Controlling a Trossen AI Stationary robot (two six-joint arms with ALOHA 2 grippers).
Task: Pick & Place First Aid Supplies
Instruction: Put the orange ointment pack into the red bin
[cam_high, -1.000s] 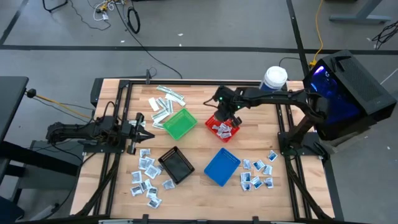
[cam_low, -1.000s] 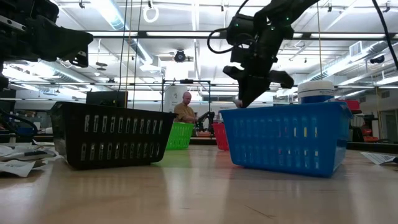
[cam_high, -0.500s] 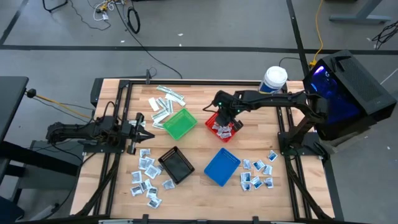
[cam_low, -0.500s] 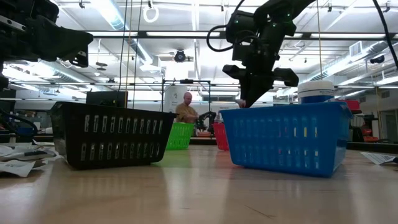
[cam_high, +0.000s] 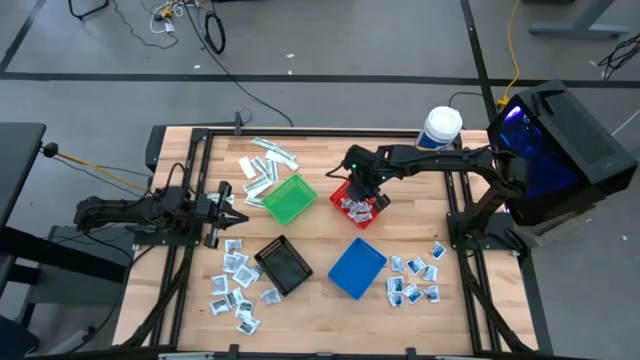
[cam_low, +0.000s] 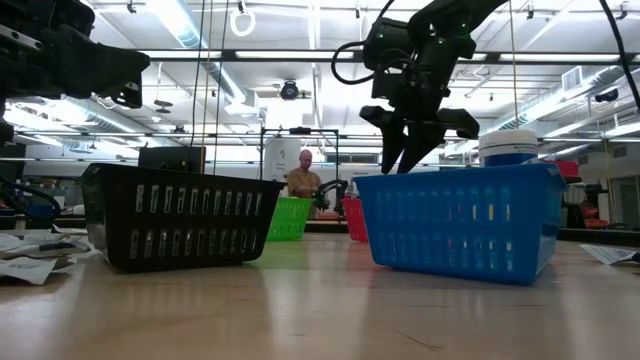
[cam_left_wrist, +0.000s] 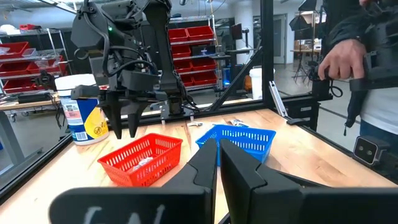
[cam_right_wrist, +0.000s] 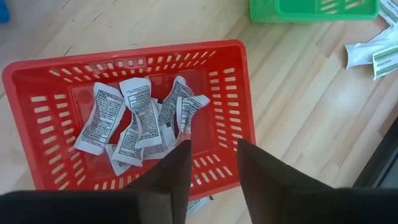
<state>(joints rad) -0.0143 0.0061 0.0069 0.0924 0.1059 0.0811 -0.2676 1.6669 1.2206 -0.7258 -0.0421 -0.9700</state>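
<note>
My right gripper (cam_right_wrist: 211, 162) hangs open over the red basket (cam_right_wrist: 124, 53), fingers slanting down, nothing between them; the low view (cam_low: 403, 160) and left wrist view (cam_left_wrist: 126, 127) show the gap too. Several white printed packets (cam_right_wrist: 140, 118) lie on the basket's floor. More first aid supplies lie flat on the table: sachets at the near left (cam_high: 235, 285) and near right (cam_high: 415, 280), strips at the far left (cam_high: 265, 165). My left gripper (cam_high: 235, 212) waits shut and level at the table's left edge (cam_left_wrist: 217, 168).
The green basket (cam_high: 288, 198), black basket (cam_high: 283, 265) and blue basket (cam_high: 357, 267) stand around the table's middle. A white-lidded tub (cam_high: 440, 127) stands at the far right. A person's hand (cam_left_wrist: 339, 59) shows beyond the table's edge.
My right gripper has opened above the red basket. The small packet that showed at its fingertips in the low view is gone from there.
</note>
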